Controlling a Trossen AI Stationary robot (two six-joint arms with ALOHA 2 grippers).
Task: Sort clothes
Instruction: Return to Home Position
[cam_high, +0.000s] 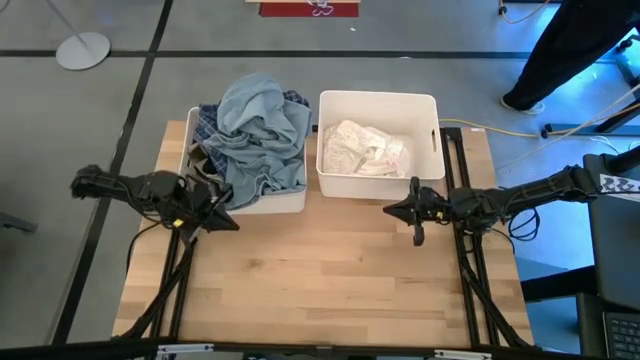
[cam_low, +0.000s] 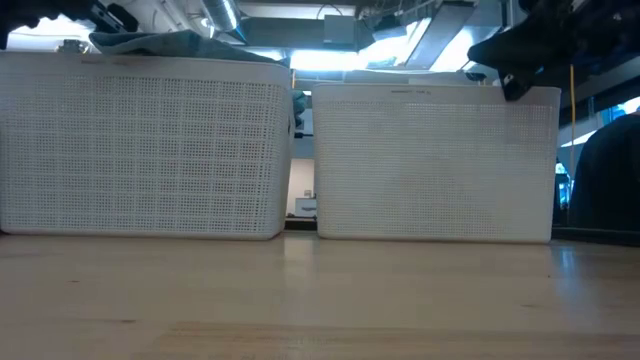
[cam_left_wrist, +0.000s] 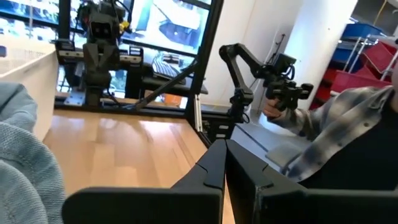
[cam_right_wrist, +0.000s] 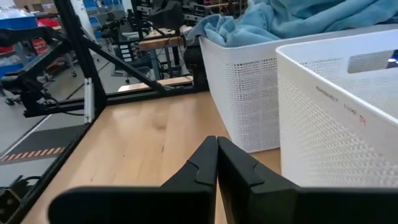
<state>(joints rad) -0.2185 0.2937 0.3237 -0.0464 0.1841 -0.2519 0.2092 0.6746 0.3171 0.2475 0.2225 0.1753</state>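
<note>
The wooden table lies bare in front of the left bin, and the right bin stands just beside that bin. All the clothes in view are binned. A light blue denim heap over blue plaid rises above the left bin's rim, and white garments sit low in its neighbour. The left gripper hangs just before the left bin's front corner. The right gripper is well apart from it. Both have fingers pressed together, empty. The likely risk is that the overfull heap slumps over the rim, or that a fold snags the left arm if it swings close. Whatever lies under the denim is hidden.
</note>
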